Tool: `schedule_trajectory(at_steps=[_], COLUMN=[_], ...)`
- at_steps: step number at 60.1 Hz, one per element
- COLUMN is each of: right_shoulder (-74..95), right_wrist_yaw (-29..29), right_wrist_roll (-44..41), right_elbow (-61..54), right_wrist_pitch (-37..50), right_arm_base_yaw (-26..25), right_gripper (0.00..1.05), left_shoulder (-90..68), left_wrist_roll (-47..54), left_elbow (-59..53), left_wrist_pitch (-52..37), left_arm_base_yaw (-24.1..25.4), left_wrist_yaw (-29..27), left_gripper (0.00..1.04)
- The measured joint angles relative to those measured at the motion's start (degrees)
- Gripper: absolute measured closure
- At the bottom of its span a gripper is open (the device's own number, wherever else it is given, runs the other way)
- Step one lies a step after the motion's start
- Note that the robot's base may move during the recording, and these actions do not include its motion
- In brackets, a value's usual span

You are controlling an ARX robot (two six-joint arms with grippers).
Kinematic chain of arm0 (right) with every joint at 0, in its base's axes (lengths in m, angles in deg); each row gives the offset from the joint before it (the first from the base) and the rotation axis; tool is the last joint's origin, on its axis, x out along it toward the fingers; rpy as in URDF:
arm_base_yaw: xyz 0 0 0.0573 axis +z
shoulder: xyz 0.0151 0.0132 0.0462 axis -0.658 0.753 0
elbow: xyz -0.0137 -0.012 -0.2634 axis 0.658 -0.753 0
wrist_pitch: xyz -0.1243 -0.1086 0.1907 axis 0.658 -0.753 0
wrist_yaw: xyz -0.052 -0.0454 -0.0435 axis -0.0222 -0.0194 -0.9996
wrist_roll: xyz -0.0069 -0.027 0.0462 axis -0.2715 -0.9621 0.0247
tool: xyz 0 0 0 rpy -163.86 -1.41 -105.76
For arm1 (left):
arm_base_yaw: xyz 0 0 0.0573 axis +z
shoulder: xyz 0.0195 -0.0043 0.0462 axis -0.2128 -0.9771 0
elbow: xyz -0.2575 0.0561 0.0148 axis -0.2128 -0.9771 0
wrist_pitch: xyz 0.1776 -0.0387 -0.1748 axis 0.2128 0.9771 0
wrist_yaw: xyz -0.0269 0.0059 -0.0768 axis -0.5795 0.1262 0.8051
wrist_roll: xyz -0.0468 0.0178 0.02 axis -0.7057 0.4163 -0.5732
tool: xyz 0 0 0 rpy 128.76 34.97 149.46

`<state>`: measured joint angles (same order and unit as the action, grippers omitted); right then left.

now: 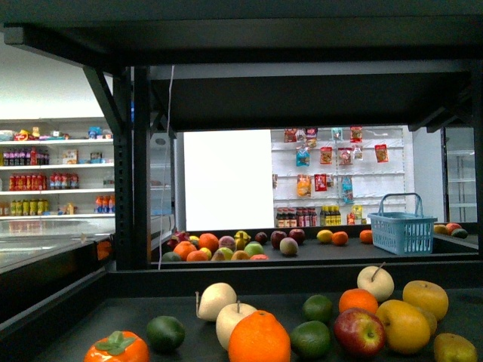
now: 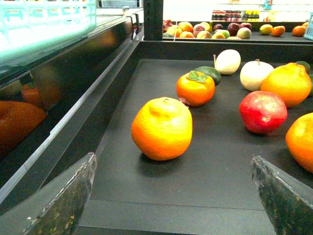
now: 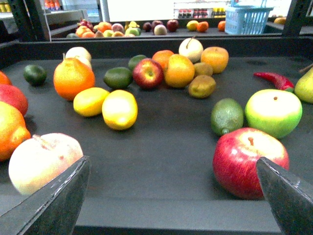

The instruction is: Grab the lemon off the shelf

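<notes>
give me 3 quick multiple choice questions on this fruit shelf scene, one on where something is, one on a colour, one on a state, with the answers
1. Where does the basket stand?
A) among the near fruit
B) on the far tray
C) on the floor

2. What colour is the chili pepper?
A) green
B) red
C) yellow

3. How is the right gripper?
A) shut on a fruit
B) shut and empty
C) open, holding nothing

Answers:
1 B: the front view shows it on the far tray, beyond the near fruit.
2 B: it shows red in the right wrist view.
3 C: its fingers stand wide apart, and the lemon lies free on the shelf.
</notes>
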<state>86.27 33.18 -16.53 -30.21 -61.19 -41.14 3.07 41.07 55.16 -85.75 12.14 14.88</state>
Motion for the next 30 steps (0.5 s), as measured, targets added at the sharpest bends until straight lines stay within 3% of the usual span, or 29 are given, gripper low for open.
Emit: schedule_trajectory(at_steps=[30], right_shoulder=[0.02], right_wrist_yaw=[-0.04], right_wrist_roll=[-0.17], right_elbow=[0.00], right_wrist_pitch=[-0.02], right_arm_base_yaw=[0.00], right_gripper=[0.02], left_shoulder=[0.00], left_wrist_roll=[-0.20], left_elbow=[0.00], left_wrist_pitch=[0.00], left_arm_base_yaw=[0.00], left_wrist_yaw=[-0.04], left_gripper=[0.08])
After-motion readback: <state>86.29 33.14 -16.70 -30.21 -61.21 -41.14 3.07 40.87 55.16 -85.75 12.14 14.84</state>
